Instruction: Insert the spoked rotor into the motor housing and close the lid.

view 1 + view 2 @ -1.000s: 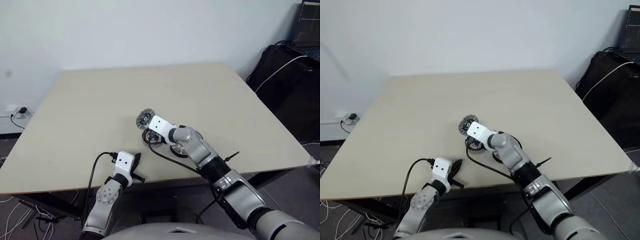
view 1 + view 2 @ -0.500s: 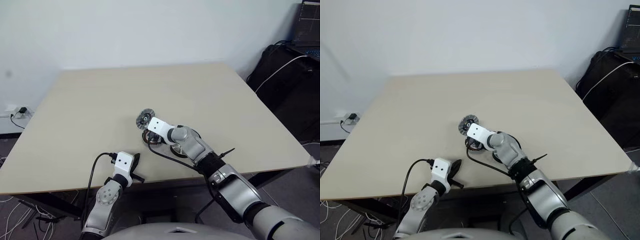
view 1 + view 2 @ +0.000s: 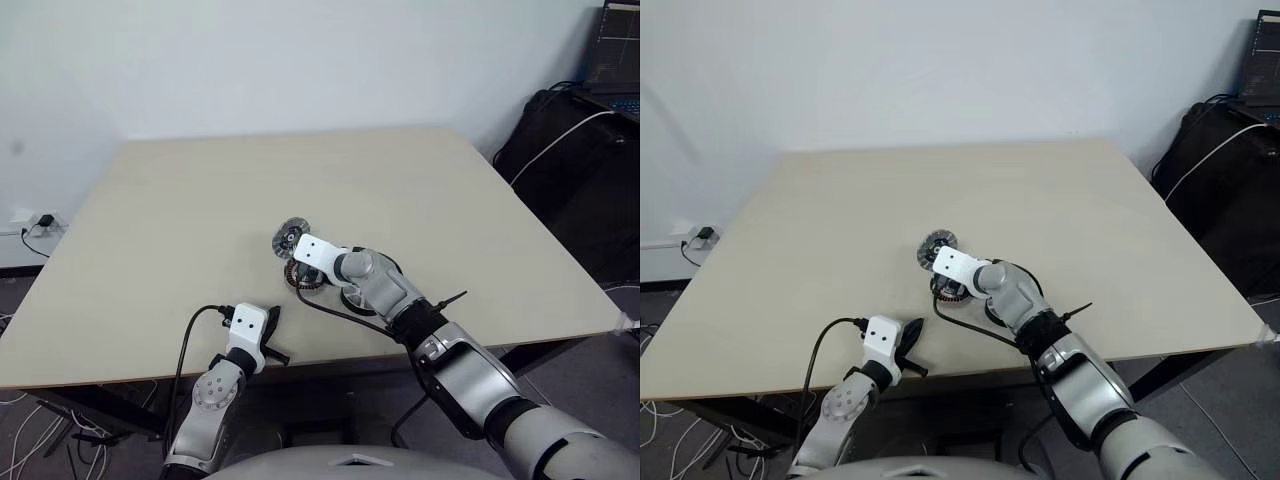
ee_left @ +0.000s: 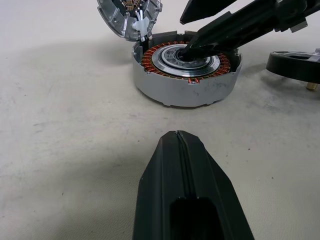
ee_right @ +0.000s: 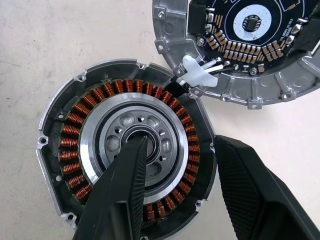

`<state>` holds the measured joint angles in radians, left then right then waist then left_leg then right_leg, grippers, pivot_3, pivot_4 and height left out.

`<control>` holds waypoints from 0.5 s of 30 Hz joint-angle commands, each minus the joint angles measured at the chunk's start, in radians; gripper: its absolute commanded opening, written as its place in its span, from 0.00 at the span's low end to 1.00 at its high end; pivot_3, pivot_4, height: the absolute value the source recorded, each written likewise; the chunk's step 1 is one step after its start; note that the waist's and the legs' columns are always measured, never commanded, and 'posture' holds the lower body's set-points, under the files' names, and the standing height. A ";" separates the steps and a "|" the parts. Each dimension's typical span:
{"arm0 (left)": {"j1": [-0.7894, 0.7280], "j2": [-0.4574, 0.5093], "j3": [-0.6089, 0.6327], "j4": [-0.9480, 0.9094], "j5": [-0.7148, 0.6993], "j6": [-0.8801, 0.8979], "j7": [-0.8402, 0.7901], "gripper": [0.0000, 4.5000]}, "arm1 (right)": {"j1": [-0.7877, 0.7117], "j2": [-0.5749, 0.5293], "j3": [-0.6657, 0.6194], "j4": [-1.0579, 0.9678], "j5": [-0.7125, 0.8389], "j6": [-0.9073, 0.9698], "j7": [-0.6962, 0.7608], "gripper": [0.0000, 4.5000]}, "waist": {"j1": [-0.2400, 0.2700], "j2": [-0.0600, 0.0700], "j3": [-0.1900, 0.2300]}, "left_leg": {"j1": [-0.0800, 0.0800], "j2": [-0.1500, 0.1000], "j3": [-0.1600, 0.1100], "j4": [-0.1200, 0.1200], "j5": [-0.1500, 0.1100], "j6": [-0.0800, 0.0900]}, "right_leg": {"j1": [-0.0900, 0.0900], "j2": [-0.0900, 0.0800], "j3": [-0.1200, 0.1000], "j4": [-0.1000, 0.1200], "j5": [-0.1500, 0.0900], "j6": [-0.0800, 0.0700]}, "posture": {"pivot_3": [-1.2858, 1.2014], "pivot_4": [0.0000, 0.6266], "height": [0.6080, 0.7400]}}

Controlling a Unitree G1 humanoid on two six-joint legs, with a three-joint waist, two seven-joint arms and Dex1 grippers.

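The motor housing [image 5: 127, 165], a low round shell with copper windings around a pale centre, lies on the table. The lid [image 5: 250, 50] stands swung open at the housing's rim and shows a black circuit board inside. My right gripper [image 5: 180, 142] is open. One fingertip [image 5: 135, 150] sits in the housing's centre bore and the other is just outside the rim. The spoked rotor [image 4: 295, 62], a black disc with a brass pin, lies beside the housing, partly under my right arm. My left gripper [image 4: 177, 136] is shut and empty near the table's front edge, pointing at the housing.
The pale table [image 3: 200, 200] spreads wide to the left of and behind the parts. Black bags [image 3: 570, 160] with a white cable stand off its right side, and a laptop [image 3: 612, 60] is at the upper right. A wall socket [image 3: 35, 222] is at the left.
My right forearm and elbow have swung a little to the left and forward while its gripper stays at the housing. The left arm has not moved.
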<state>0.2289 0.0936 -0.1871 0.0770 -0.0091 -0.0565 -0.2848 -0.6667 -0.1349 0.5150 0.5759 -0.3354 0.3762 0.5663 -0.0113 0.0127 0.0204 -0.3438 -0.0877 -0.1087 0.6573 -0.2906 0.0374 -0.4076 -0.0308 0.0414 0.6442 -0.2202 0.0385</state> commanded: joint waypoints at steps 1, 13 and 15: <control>-0.008 -0.004 0.004 -0.024 -0.007 -0.022 0.002 0.00 | -0.019 0.008 0.008 0.002 -0.014 -0.007 0.007 0.41 | 0.000 0.000 0.000 | 0.000 0.000 0.000 0.000 0.000 0.000 | 0.000 0.000 0.000 0.000 0.000 0.000 | 0.52 0.00 1.00; -0.005 -0.006 0.006 -0.028 -0.009 -0.020 0.005 0.00 | -0.021 0.012 0.015 0.007 -0.020 -0.006 0.027 0.23 | -0.001 0.000 0.000 | 0.000 0.000 0.000 0.000 0.000 -0.001 | 0.000 0.000 0.000 0.000 0.000 0.000 | 0.52 0.00 1.00; -0.006 -0.006 0.006 -0.027 -0.009 -0.020 0.005 0.00 | -0.021 0.013 0.013 0.008 -0.019 -0.004 0.029 0.23 | 0.000 0.000 0.000 | 0.000 0.000 0.000 0.000 0.000 -0.001 | 0.000 0.000 0.000 0.000 0.000 0.000 | 0.52 0.00 1.00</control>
<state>0.2301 0.0924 -0.1859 0.0770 -0.0094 -0.0566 -0.2840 -0.6676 -0.1231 0.5320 0.5837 -0.3476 0.3747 0.5894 -0.0118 0.0128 0.0203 -0.3435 -0.0876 -0.1088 0.6574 -0.2902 0.0369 -0.4075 -0.0307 0.0413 0.6445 -0.2200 0.0381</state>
